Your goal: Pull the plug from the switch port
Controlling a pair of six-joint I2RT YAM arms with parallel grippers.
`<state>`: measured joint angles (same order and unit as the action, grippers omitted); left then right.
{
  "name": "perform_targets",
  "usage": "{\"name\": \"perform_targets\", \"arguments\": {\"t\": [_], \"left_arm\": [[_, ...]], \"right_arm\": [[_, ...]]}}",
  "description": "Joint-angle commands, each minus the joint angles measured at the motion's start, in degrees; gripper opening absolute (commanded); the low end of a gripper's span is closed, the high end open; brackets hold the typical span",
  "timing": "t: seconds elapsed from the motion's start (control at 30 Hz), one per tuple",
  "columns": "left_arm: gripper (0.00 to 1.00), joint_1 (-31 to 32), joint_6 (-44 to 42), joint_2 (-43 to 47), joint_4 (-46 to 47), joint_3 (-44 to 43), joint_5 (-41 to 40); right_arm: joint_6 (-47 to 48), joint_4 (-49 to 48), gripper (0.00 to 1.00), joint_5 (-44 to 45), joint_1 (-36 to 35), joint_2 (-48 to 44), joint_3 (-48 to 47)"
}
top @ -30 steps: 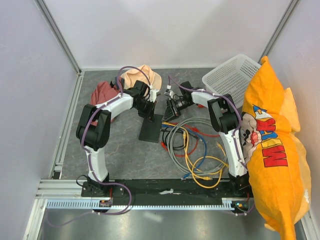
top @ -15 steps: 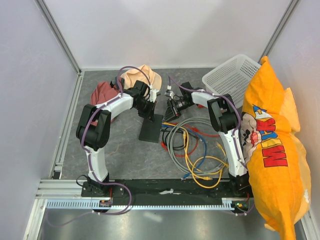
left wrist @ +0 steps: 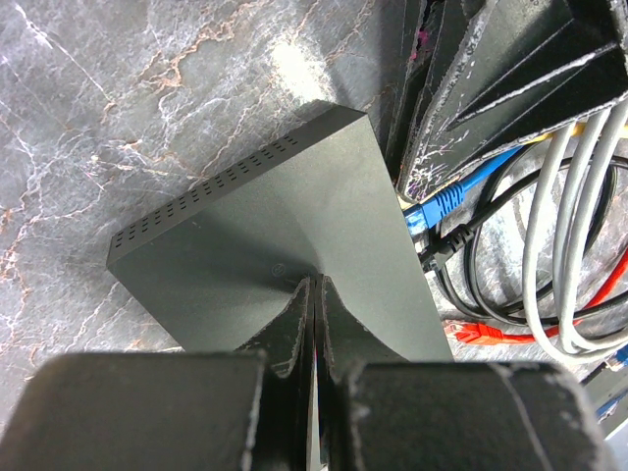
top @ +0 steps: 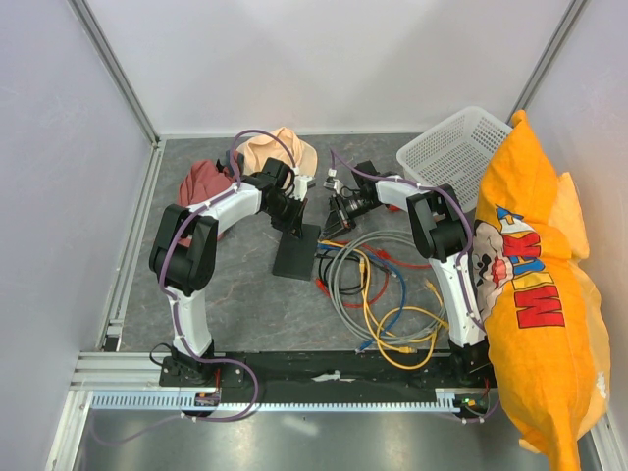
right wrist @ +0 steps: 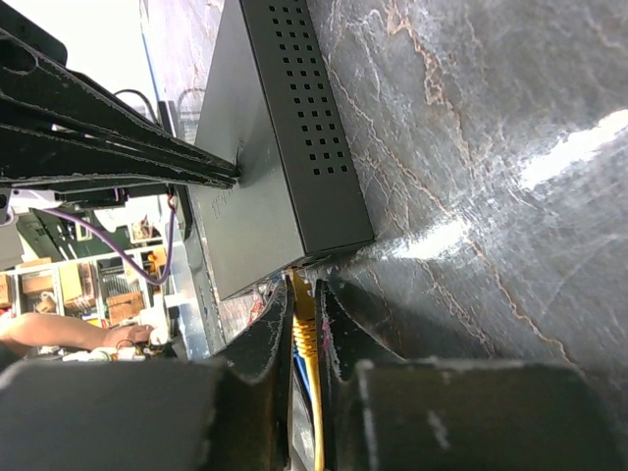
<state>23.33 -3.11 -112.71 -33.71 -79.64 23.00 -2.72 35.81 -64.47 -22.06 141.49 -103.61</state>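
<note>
Pressing its tips on the top face of the switch [left wrist: 285, 226], the left end effector [left wrist: 314, 287] has its fingers fully together and holds nothing. The switch lies flat on the grey bench [top: 235, 294] near the centre of the top view, left of a cable tangle [top: 378, 289]. At its port edge, the right end effector [right wrist: 302, 287] is pinched narrowly on the yellow plug [right wrist: 305, 329].
</note>
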Motion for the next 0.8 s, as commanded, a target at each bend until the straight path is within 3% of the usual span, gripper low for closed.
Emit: {"name": "perform_targets", "arguments": {"t": [0.0, 0.07, 0.27, 0.77], "left_arm": [[0.02, -0.04, -3.92, -1.99, -3.99, 2.20, -4.99], [0.02, -0.04, -4.00, -1.99, -4.08, 2.47, -4.99], [0.02, -0.04, -4.18, -1.99, -4.08, 2.29, -4.90], [0.02, -0.04, -4.00, -2.96, -3.64, 2.20, -3.58]], "right_arm": [[1.67, 0.05, 0.09, 3.82, -0.17, 1.07, -0.89], [1.67, -0.04, 0.00, 3.91, 0.00, 0.98, -0.89], [2.28, 0.31, 0.00, 4.44, 1.58, -0.25, 0.52], [14.67, 11.47, 0.00, 6.28, 2.38, -2.89, 0.52]]}}
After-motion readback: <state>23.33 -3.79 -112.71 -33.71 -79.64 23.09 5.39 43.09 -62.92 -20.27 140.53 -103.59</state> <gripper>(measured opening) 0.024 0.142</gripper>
